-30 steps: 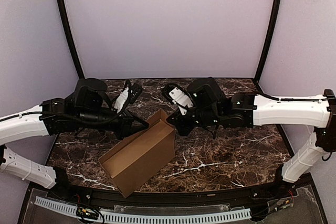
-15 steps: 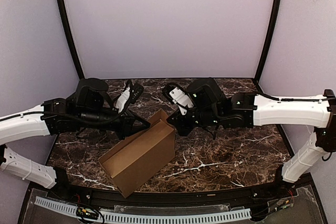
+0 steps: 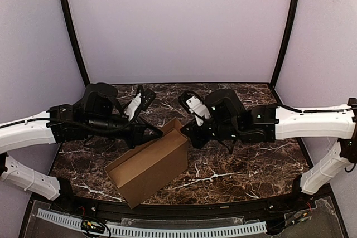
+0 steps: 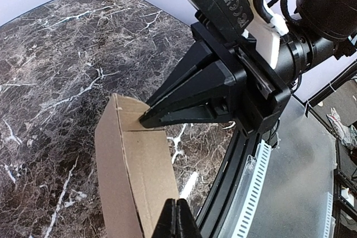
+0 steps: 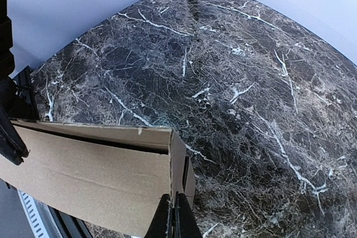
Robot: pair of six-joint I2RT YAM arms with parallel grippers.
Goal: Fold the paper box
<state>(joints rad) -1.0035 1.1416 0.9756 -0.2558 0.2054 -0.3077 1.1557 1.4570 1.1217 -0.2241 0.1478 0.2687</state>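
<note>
The paper box is a brown cardboard shell standing on its long side on the marble table, one end toward the near edge. My left gripper is shut, its tips against the box's far upper edge from the left. My right gripper is shut too and meets the box's far end corner from the right. In the left wrist view the shut left gripper sits at the edge of the box, and the right gripper touches its far end. In the right wrist view the right gripper rests on the corner of the box.
The dark marble table is ringed by purple walls and two black posts. A black rail with a white slotted strip runs along the near edge, close to the box's near end.
Both arms have edged slightly right and toward the near side. The box's far top corner has shifted a little right with them. Both grippers stay shut.
</note>
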